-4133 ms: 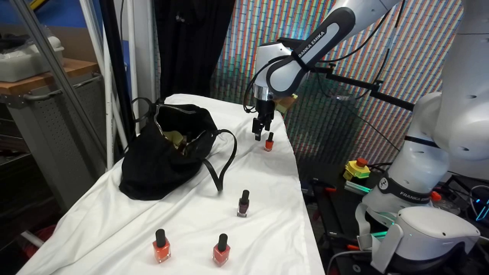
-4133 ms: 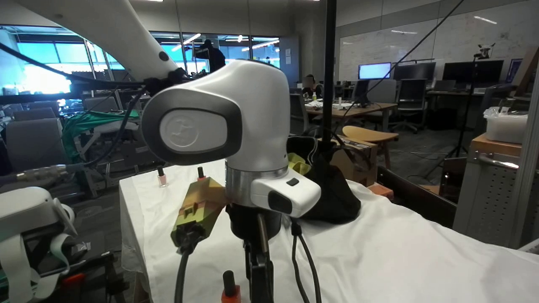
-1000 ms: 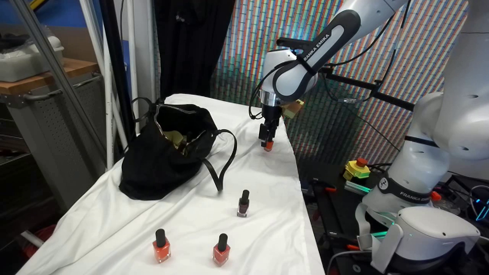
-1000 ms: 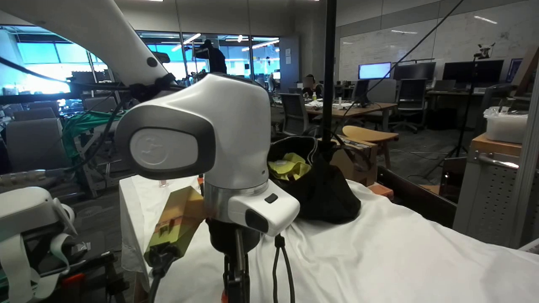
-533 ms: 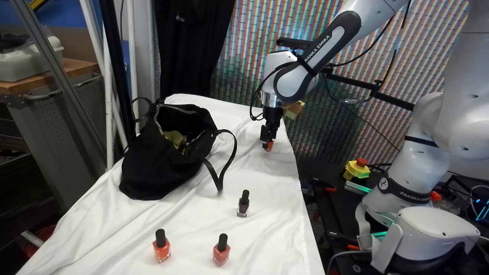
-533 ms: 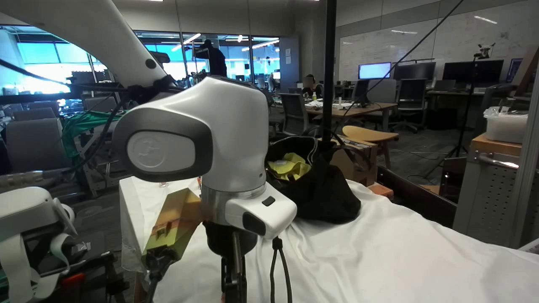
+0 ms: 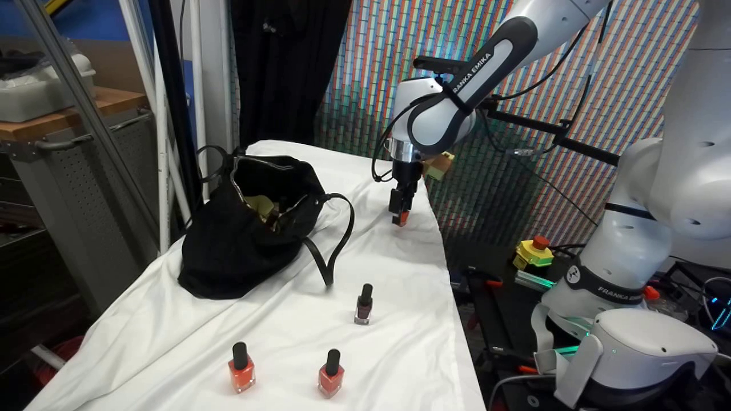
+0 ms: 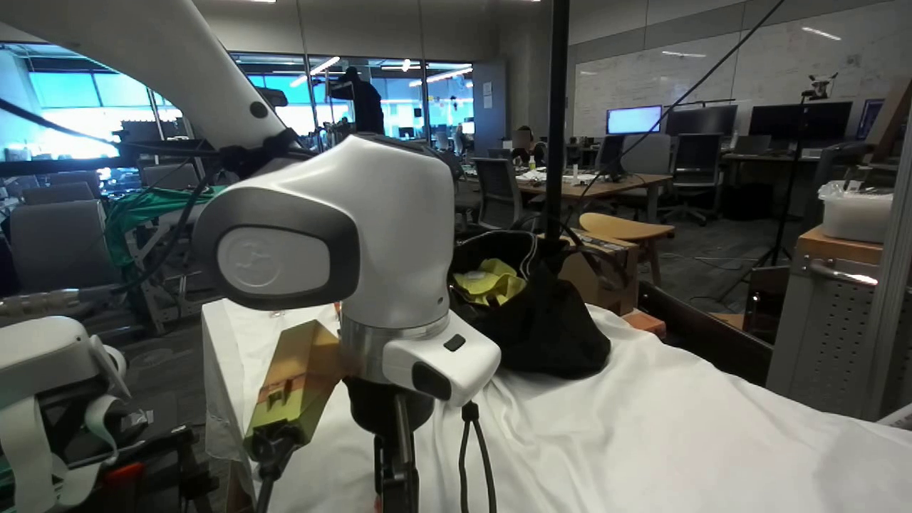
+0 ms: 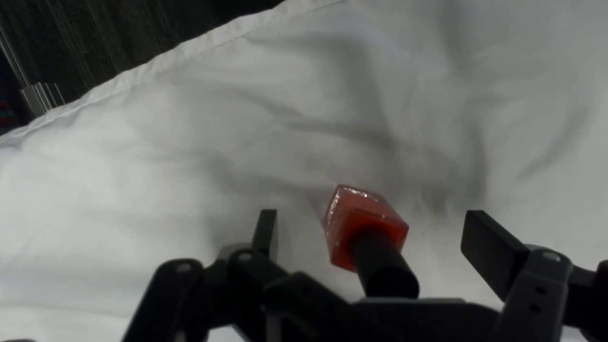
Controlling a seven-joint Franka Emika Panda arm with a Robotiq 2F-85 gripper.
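The tool [image 9: 373, 240] is released: in the wrist view its two fingers [image 9: 266, 232] stand well apart, one on either side of a red nail-polish bottle [image 9: 365, 221], with white cloth [image 9: 156, 204] showing in the gap at both flanks. The bottle stands on the cloth-covered tabletop [image 7: 408, 268], its black cap [image 9: 387, 273] uppermost, and, as far as this angle allows, neither finger appears to touch it. In an exterior view the tool hides most of the bottle, leaving a patch of orange-red in sight.

Well apart from the tool, a dark purple bottle [image 7: 364, 308] stands upright. Past it, an orange bottle [image 7: 243, 374] and a coral bottle [image 7: 330, 379] stand near the picture's lower edge, also upright and apart from each other. A slouching black bag [image 7: 240, 245] rests across the tabletop from the tool, a handle [image 7: 342, 245] trailing onto the cloth; yellow material [image 8: 491, 281] shows inside its mouth.

Off the tabletop, a yellow box with a red button [image 7: 534, 254] sits near the arm's base [image 7: 611, 274], and a white headset [image 7: 651, 354] appears in both exterior views.
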